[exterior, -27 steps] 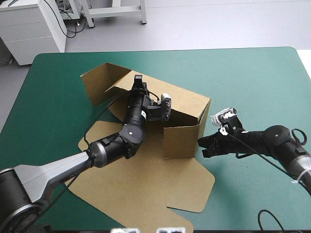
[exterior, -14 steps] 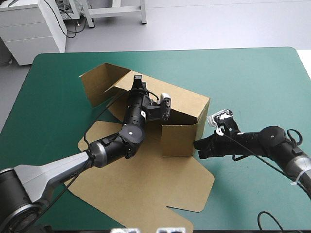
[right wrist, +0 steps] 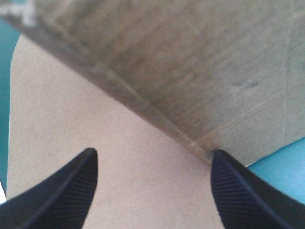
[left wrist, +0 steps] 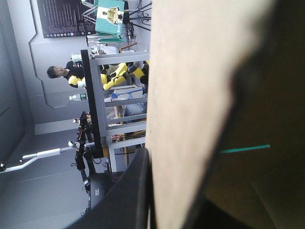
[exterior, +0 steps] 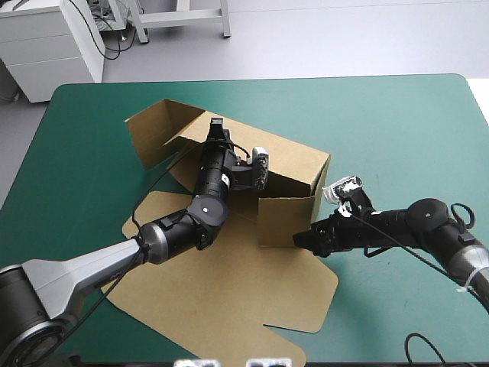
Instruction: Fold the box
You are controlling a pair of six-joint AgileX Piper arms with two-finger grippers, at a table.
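Item: box (exterior: 244,290), brown board, part-erected. Rear wall (exterior: 294,160) raised, pinched between left gripper (exterior: 216,128) jaws. Side wall (exterior: 284,220) upright, its foot just ahead of right gripper (right wrist: 152,155), jaws spread. Outstanding: remaining walls, tucking.

teal-green table (exterior: 397,115), brown box (exterior: 229,298) lying on it, walls partly raised

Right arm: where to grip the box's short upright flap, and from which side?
Likely the free lower edge of the short flap, from the right, one finger on each face. It is a thin upright sheet; its lower edge is clear of the flat panel, where the open right gripper now points, leaving an edge to pinch there.
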